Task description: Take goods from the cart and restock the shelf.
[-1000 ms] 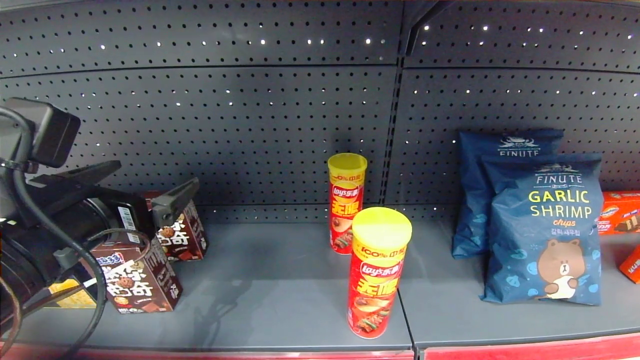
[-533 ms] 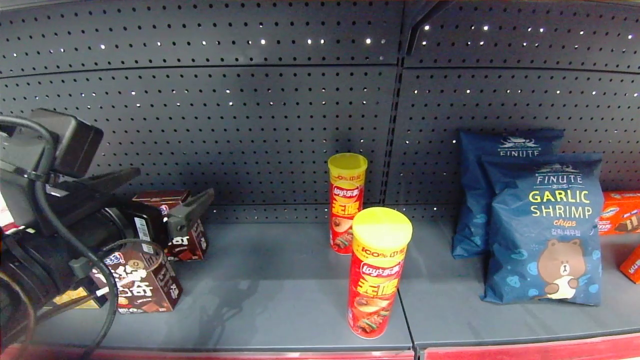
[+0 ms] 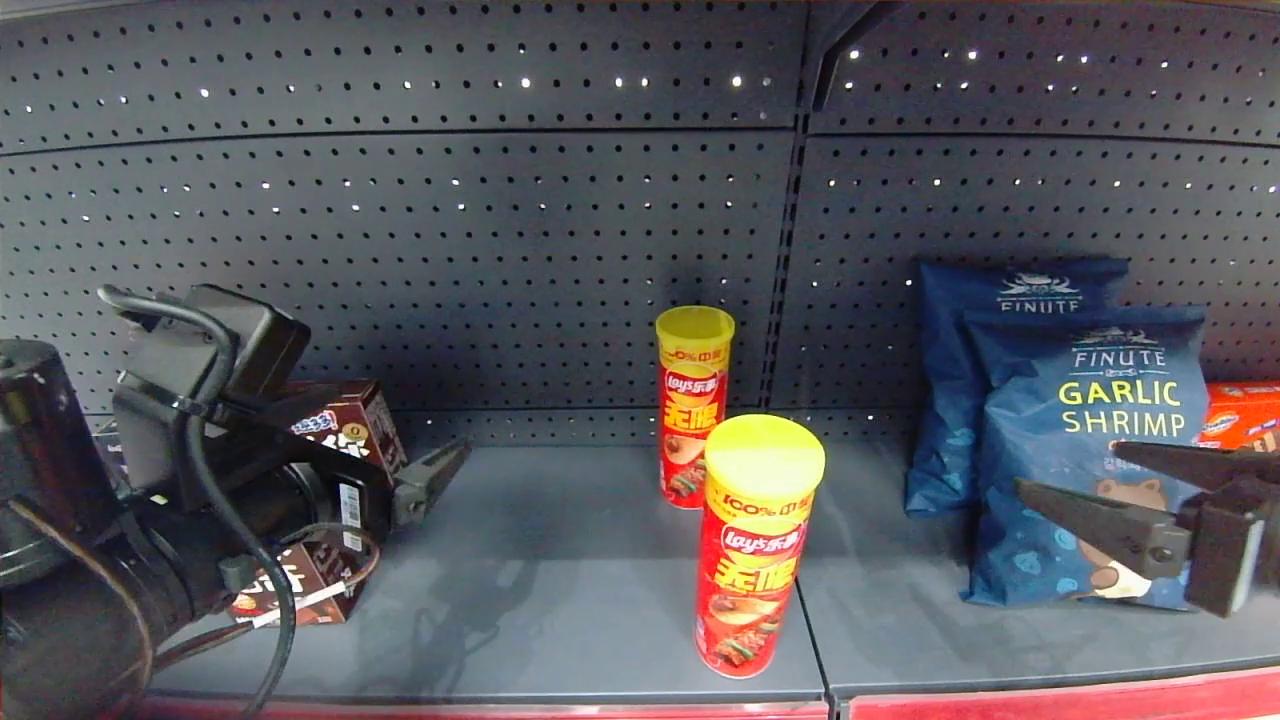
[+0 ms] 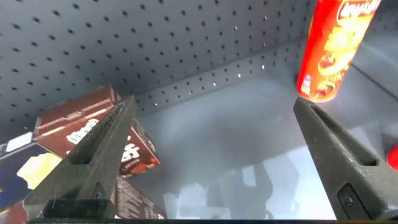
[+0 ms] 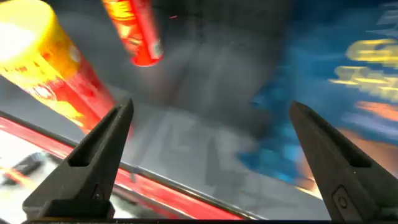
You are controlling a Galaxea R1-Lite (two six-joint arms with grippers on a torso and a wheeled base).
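Observation:
Two red chip cans with yellow lids stand mid-shelf, the front can (image 3: 758,545) near the edge and the back can (image 3: 693,405) behind it. Brown chocolate boxes (image 3: 345,430) sit at the left, one lower box (image 3: 300,585) partly hidden by my left arm. My left gripper (image 3: 405,470) is open just right of those boxes, holding nothing; its wrist view shows the open left gripper (image 4: 214,109) over bare shelf, a brown box (image 4: 81,121) and a can (image 4: 329,50). My right gripper (image 3: 1070,470) is open and holds nothing in front of the blue chip bags (image 3: 1100,390).
The grey shelf board (image 3: 560,560) has a red front lip and a pegboard back wall (image 3: 500,250). Orange boxes (image 3: 1240,415) sit at the far right. In the right wrist view the right gripper (image 5: 211,107) frames bare shelf between the front can (image 5: 50,68) and the blue bag (image 5: 348,93).
My left arm has swung rightward and lower along the shelf, its open fingers now past the chocolate boxes. My right gripper has come into the head view from the right.

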